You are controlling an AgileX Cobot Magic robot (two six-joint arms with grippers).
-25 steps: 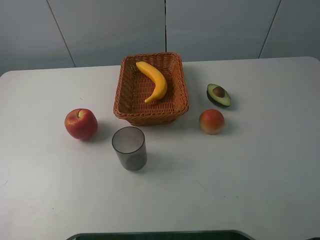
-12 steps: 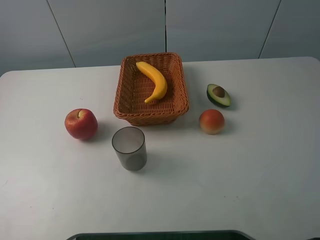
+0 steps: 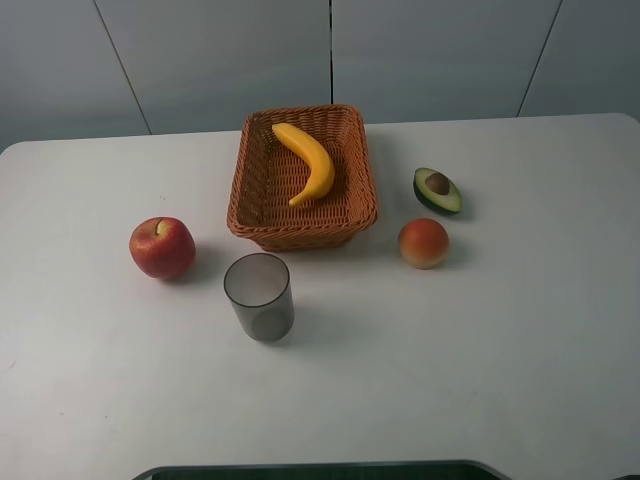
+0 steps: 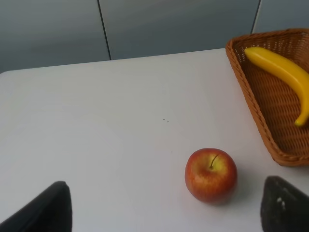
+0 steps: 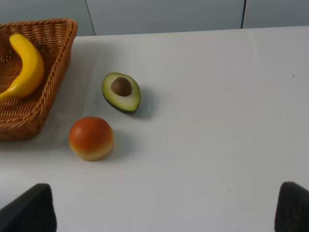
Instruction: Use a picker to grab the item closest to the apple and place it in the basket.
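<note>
The item, a yellow banana [image 3: 308, 161], lies inside the woven basket [image 3: 255, 215] at the back middle of the table. A red apple [image 3: 162, 247] sits on the table to the basket's front left. Neither arm shows in the high view. In the left wrist view my left gripper [image 4: 166, 212], the picker, is open with its black fingertips [image 4: 48, 209] wide apart; the apple [image 4: 211, 174] lies on the table between and beyond them, and the basket [image 4: 251, 104] holds the banana [image 4: 285, 72]. My right gripper [image 5: 161, 210] is open and holds nothing.
A grey translucent cup [image 3: 259, 296] stands in front of the basket, right of the apple. A halved avocado [image 3: 437, 190] and an orange-red fruit [image 3: 423, 243] lie to the basket's right. A dark edge [image 3: 320, 470] runs along the table's front.
</note>
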